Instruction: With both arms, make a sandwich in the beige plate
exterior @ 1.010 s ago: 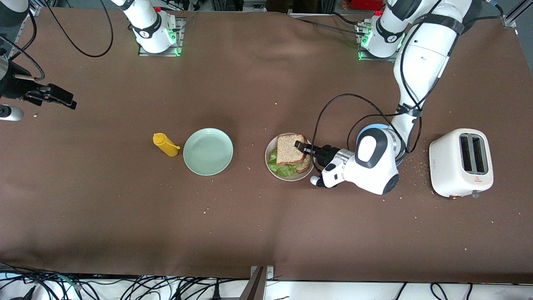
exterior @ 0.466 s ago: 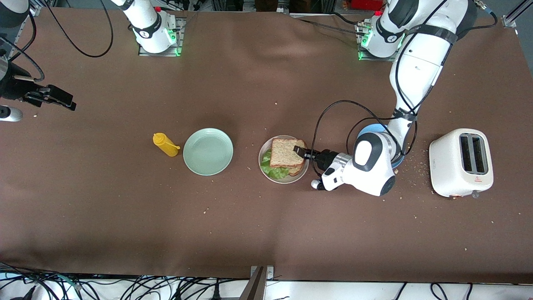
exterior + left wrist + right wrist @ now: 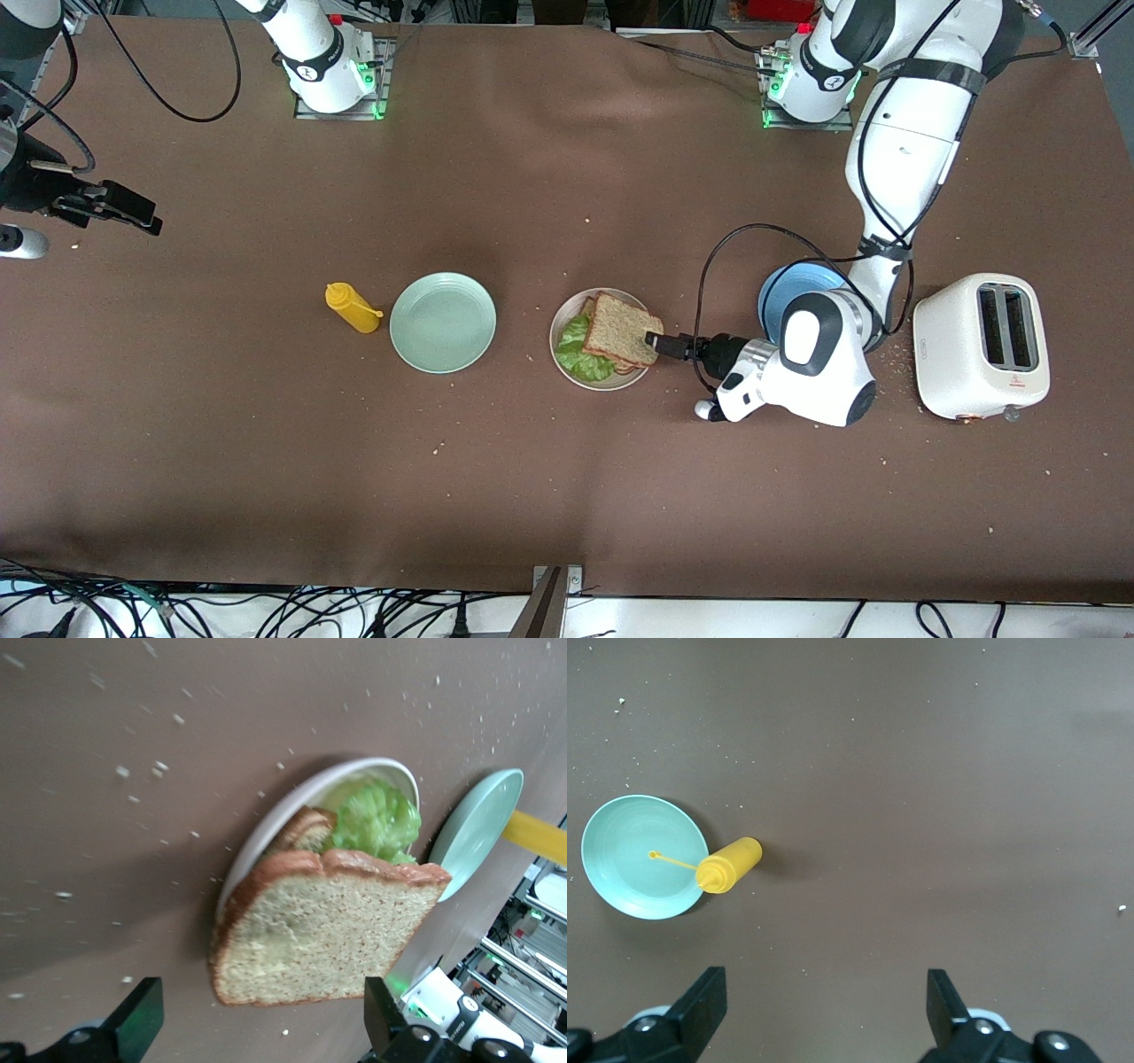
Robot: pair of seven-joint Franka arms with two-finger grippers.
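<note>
The sandwich sits on the beige plate (image 3: 602,385) in the middle of the table. Its top toast slice (image 3: 623,330) lies askew over the lettuce (image 3: 578,351) and a lower slice. My left gripper (image 3: 656,341) is low at the plate's edge toward the left arm's end, open and empty, at a corner of the top slice. In the left wrist view the top slice (image 3: 328,935) fills the space ahead of my left gripper (image 3: 263,1010), with the lettuce (image 3: 376,819) and the plate (image 3: 266,828) past it. My right gripper (image 3: 115,211) waits open over the right arm's end; it also shows in the right wrist view (image 3: 824,997).
A mint-green plate (image 3: 443,322) and a yellow squeeze bottle (image 3: 353,307) stand toward the right arm's end. A blue plate (image 3: 797,285) lies partly under the left arm, beside a white toaster (image 3: 979,346). Crumbs are scattered on the brown cloth.
My left gripper has drawn back off the top slice toward the left arm's end. The top slice has turned on the lettuce. The plate had slid slightly toward the right arm's end.
</note>
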